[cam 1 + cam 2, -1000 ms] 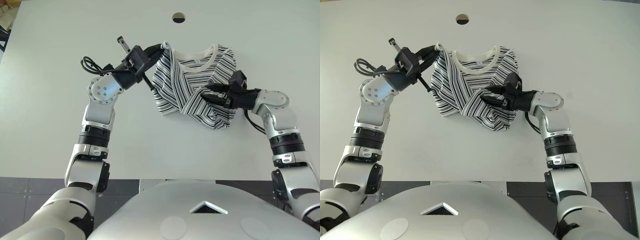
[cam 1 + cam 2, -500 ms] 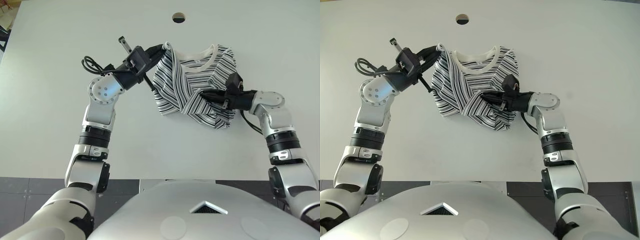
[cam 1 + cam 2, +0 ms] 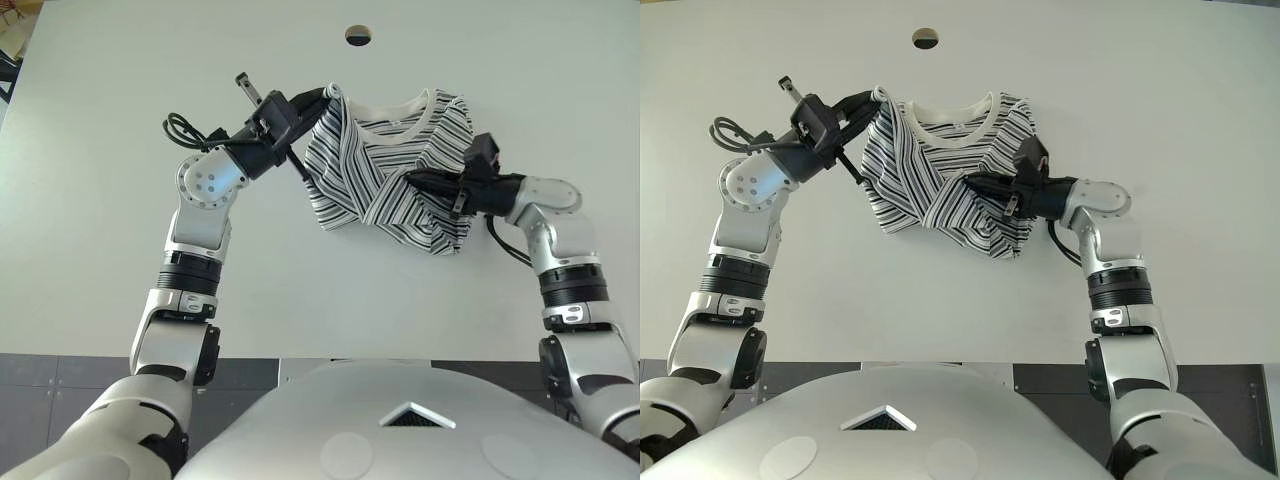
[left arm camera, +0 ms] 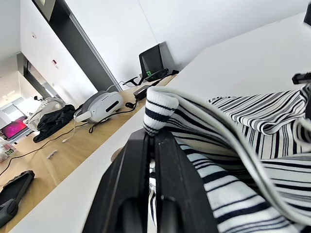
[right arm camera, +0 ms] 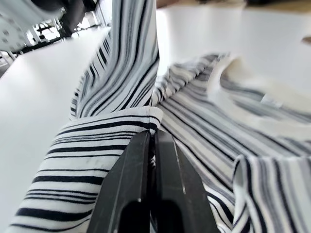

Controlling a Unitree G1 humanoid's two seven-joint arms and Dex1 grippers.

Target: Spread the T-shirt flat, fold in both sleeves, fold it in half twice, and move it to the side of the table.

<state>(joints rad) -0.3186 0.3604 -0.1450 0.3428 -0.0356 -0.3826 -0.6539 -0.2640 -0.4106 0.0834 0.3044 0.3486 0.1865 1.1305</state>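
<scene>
Left eye view: your left claw (image 3: 327,95) is clamped tight on the far-left corner of the T-shirt (image 3: 392,150). Your right claw (image 3: 411,181) pinches a striped fold mid-shirt, which lies rumpled on the table (image 3: 90,260).

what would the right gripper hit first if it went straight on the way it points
More T-shirt: the right gripper, shut on a fold, points across the bunched fabric toward the left gripper; depth unclear.

The black two-fingered right gripper (image 3: 411,179) has been closed on a fold of the crumpled black-and-white striped T-shirt (image 3: 380,150) and drawn slightly back towards the robot's right.
</scene>
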